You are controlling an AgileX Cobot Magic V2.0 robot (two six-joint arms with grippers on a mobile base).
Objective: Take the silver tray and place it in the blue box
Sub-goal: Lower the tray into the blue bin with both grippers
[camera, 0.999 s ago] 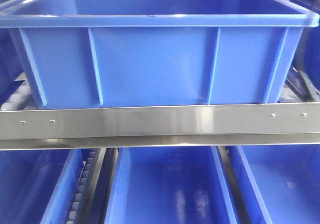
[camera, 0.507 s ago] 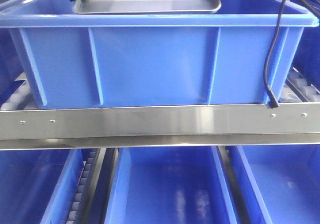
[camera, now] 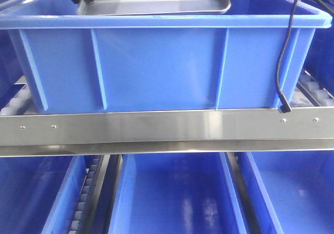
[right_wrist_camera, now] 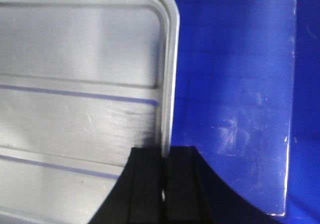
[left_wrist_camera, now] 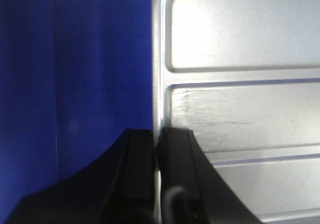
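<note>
The big blue box (camera: 156,62) sits on a shelf with a shiny steel rail (camera: 167,127) along its front. More blue bins (camera: 172,192) sit on the level below. The silver tray (camera: 154,3) hangs flat just above the open top of the blue box, near its front wall. The left claw (left_wrist_camera: 156,149) is pinched tight on the tray's left rim, one finger outside and one inside. The right claw (right_wrist_camera: 165,159) is pinched tight on the tray's right rim the same way. Under both claws you can see the blue floor of the box. A thin black cable (camera: 284,57) hangs down past the box's right front corner.
</note>
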